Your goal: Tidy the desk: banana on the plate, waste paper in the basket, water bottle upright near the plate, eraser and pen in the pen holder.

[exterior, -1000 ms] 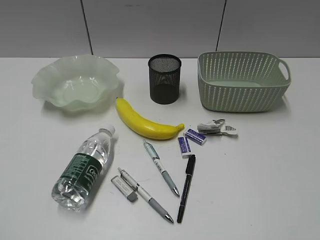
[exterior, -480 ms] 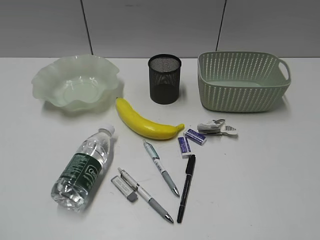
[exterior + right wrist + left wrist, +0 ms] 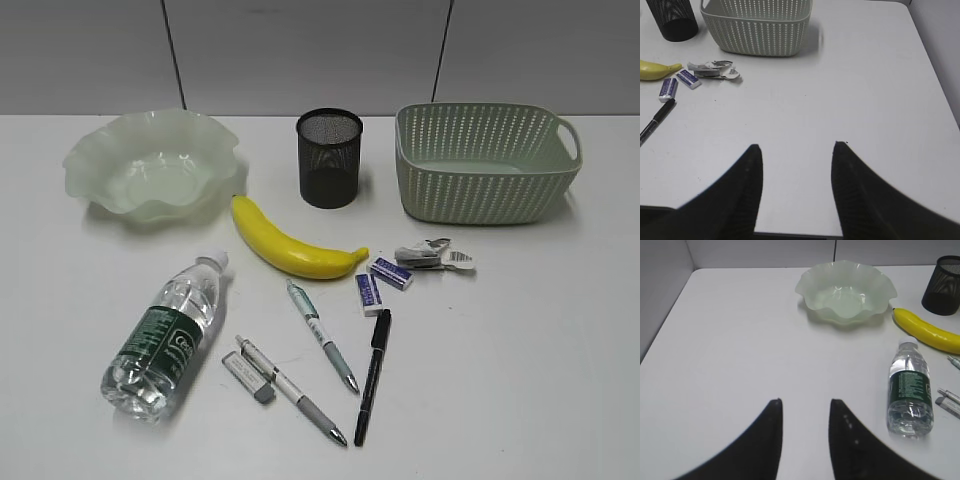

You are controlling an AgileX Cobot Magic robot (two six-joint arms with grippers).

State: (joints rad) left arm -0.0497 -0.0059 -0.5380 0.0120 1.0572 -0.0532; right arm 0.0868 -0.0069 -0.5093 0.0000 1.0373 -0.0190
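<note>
On the white desk (image 3: pixel 520 350) the yellow banana (image 3: pixel 290 245) lies before the black mesh pen holder (image 3: pixel 329 157). The pale green ruffled plate (image 3: pixel 152 165) is back left, the sage basket (image 3: pixel 487 160) back right. The water bottle (image 3: pixel 168 335) lies on its side at front left. The crumpled waste paper (image 3: pixel 432 254) lies next to two purple-sleeved erasers (image 3: pixel 390 273). Three pens (image 3: pixel 372 374) and a grey eraser (image 3: pixel 248 377) lie at front centre. My left gripper (image 3: pixel 804 401) is open and empty, left of the bottle (image 3: pixel 910 388). My right gripper (image 3: pixel 797 145) is open and empty, well right of the paper (image 3: pixel 715 70).
Neither arm shows in the exterior view. Grey wall panels (image 3: pixel 300 50) rise behind the desk. In the left wrist view the desk's left edge (image 3: pixel 670 310) meets a grey wall. In the right wrist view the desk's right edge (image 3: pixel 935 75) runs close by.
</note>
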